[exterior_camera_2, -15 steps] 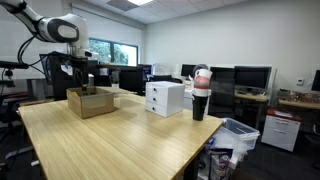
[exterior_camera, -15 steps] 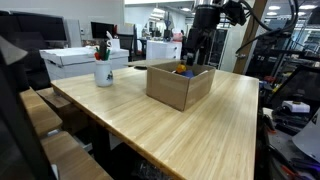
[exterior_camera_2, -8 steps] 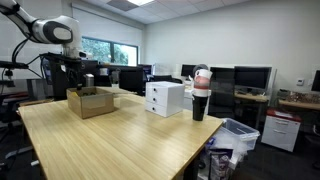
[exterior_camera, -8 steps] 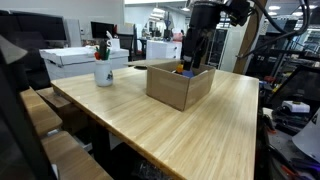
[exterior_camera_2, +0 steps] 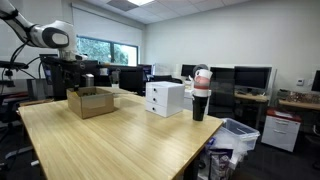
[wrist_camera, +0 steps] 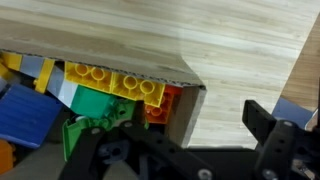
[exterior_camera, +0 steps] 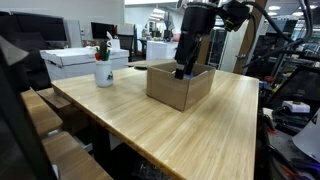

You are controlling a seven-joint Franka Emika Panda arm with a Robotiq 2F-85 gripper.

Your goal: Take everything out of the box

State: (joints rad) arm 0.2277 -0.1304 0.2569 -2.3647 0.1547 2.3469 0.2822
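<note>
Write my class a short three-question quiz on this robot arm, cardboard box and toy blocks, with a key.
1. True or false: the gripper is shut on a block.
2. Where do the toy blocks lie? A in the cardboard box; B on the table; C in the cup.
3. In the wrist view, what colour is the long studded block by the box wall?
Key: 1 false; 2 A; 3 yellow.

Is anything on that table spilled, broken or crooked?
Nothing stands out. The cardboard box stands upright on the table, the toy blocks lie jumbled inside it, and the cup of pens is upright near the white box. The open gripper hangs over the cardboard box.
</note>
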